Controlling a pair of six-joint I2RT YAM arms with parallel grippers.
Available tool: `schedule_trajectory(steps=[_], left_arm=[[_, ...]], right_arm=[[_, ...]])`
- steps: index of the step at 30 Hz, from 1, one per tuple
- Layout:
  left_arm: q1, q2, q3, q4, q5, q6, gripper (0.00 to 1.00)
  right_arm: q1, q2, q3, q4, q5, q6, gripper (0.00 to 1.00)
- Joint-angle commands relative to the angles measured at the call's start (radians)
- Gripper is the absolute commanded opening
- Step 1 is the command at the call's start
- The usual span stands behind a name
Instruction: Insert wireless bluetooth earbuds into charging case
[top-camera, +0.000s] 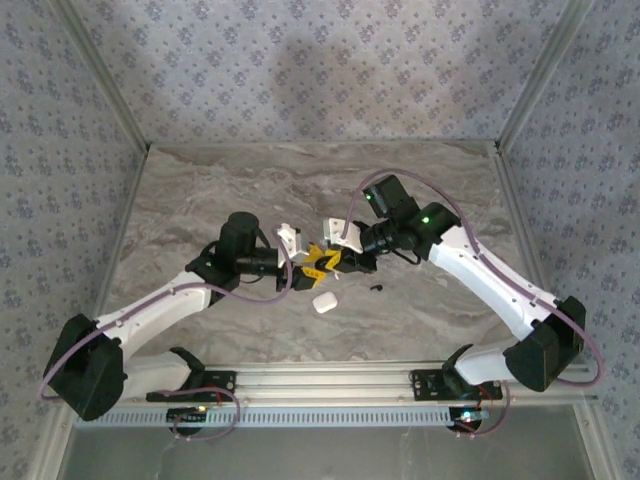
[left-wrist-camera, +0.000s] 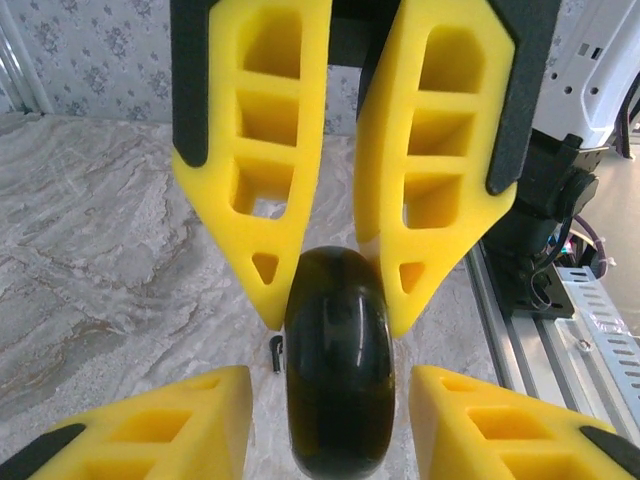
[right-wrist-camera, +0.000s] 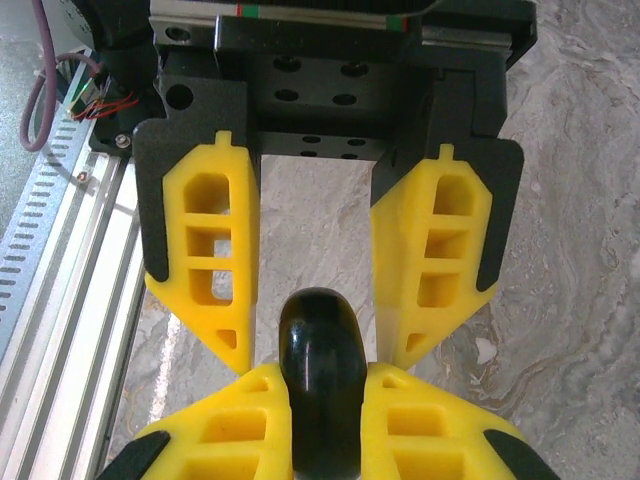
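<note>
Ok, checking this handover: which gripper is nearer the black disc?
Right. The right gripper is clamped on the black disc, touching both sides; the left gripper straddles it, open, with a gap on each side.

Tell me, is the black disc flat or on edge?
On edge: the black disc is seen rim-first, pinched by the right claw; the left claw is open around it.

charging case (top-camera: 323, 302): 1 | black disc (right-wrist-camera: 320, 360): 1 | small black piece (top-camera: 376, 288): 1
</note>
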Motion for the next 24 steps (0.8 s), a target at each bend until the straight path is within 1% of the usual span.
schedule_trajectory(steps=[1,4,6,7,8,10,12,20,24], left_arm=[[-0.008,0.006,0.023,-0.017,0.028,0.02,0.38],[-0.008,0.006,0.021,-0.018,0.023,0.023,0.31],[-0.008,0.006,0.02,-0.02,0.02,0.025,0.28],[-0.008,0.006,0.021,-0.02,0.018,0.026,0.27],[-0.008,0.006,0.019,-0.018,0.018,0.026,0.26],[-0.008,0.006,0.019,-0.015,0.02,0.028,0.25],[-0.008,0.006,0.02,-0.015,0.022,0.032,0.24],[-0.008,0.004,0.015,-0.005,0.024,0.033,0.24],[-0.008,0.001,0.013,-0.003,0.028,0.033,0.23]], right_arm=[[0.007,0.01,0.019,0.006,-0.033,0.019,0.14],[0.006,0.009,0.017,0.009,-0.046,0.025,0.14],[0.005,0.006,0.014,0.014,-0.055,0.033,0.15],[0.003,0.006,0.012,0.016,-0.054,0.035,0.18],[0.004,0.006,0.008,0.022,-0.051,0.04,0.26],[0.001,0.008,0.007,0.029,-0.042,0.045,0.37],[-0.005,0.01,0.007,0.029,-0.028,0.047,0.41],[-0.035,0.02,0.011,0.042,-0.037,0.058,0.43],[-0.061,0.02,0.008,0.06,-0.029,0.089,0.42]])
